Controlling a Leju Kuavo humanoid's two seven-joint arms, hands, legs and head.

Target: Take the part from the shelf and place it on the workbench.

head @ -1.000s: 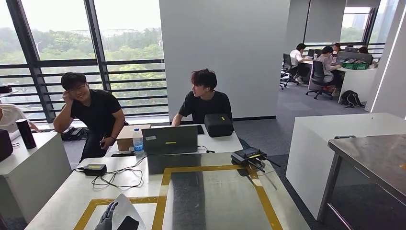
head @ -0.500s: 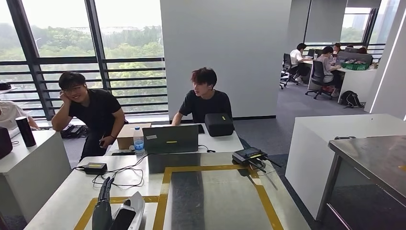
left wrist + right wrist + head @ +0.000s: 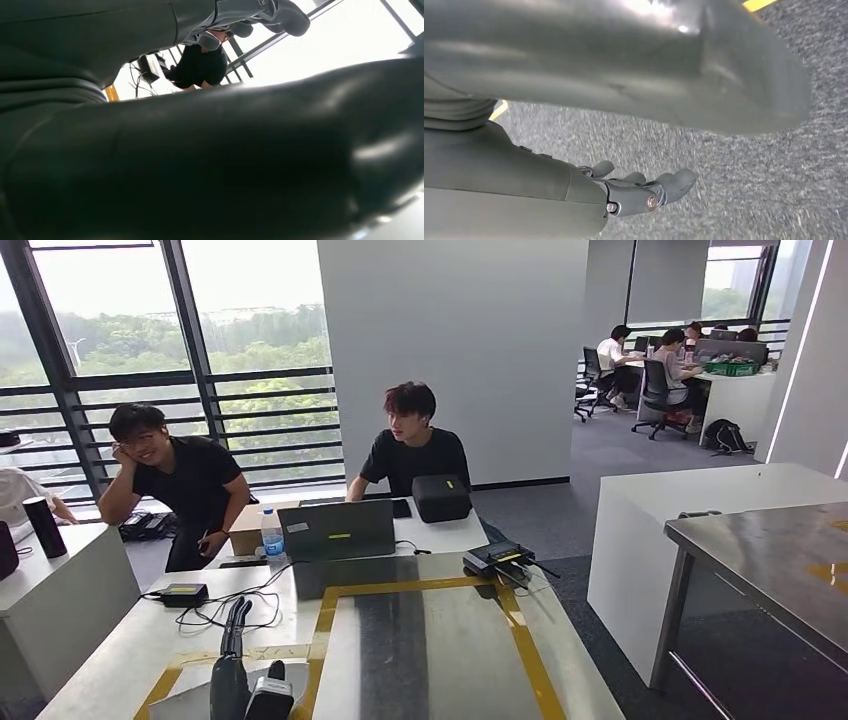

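head view: left hand (image 3: 240,670) sits low over the near bench (image 3: 430,660), holding a pale part (image 3: 190,702) above the yellow tape outline (image 3: 325,625). thumb lies on the part's near face while the dark fingers (image 3: 236,618) reach out straight past it, so it looks clamped between thumb and fingers, probably to keep the piece level for setting down. part is at the bench's near left corner; cannot tell if it touches the surface yet. right wrist view: right hand (image 3: 639,192) hangs over grey carpet (image 3: 744,165), fingers loosely curled, nothing in them, kept out of the way. laptop (image 3: 335,531), bottle (image 3: 270,535) and cables (image 3: 225,610) sit at the far end, well apart from the drop spot. two people sit behind the bench.
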